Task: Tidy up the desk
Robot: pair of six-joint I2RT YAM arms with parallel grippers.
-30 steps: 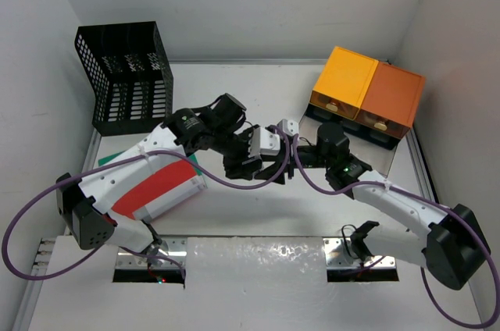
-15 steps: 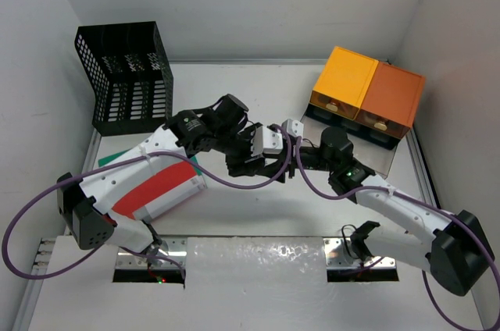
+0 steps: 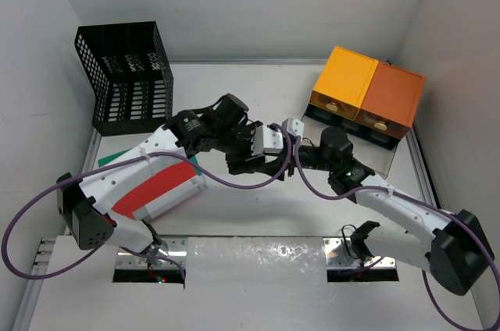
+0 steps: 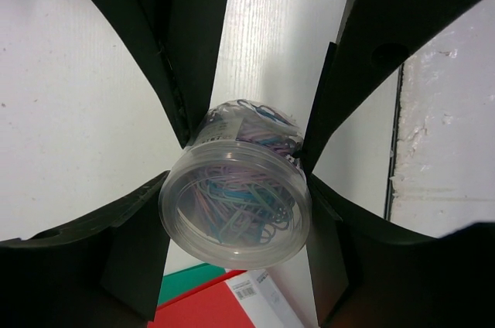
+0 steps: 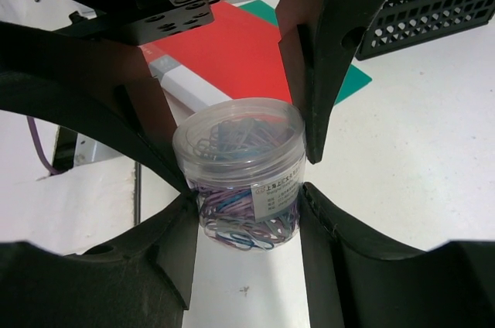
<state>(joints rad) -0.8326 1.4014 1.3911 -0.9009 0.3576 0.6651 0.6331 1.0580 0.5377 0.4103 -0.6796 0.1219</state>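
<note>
A clear plastic jar of coloured paper clips [image 4: 234,203] is held above the white desk [image 3: 258,89], between both grippers at the middle. My left gripper [image 4: 232,212] has its jaws against the jar's lid end. My right gripper [image 5: 244,196] grips the jar [image 5: 240,165] at its lower body, jaws touching both sides. Each wrist view shows the other gripper's fingers pressed on the jar's far end. In the top view the left gripper [image 3: 258,163] and right gripper [image 3: 286,161] meet nose to nose and hide the jar.
A black mesh rack [image 3: 129,73] stands at the back left. Orange drawer boxes [image 3: 367,93] stand at the back right. A red folder [image 3: 156,186] on a green one [image 3: 117,158] lies under the left arm.
The right gripper has barely moved, staying with the left gripper at the jar. The left arm has shifted slightly. Almost nothing moved in the last half second.
</note>
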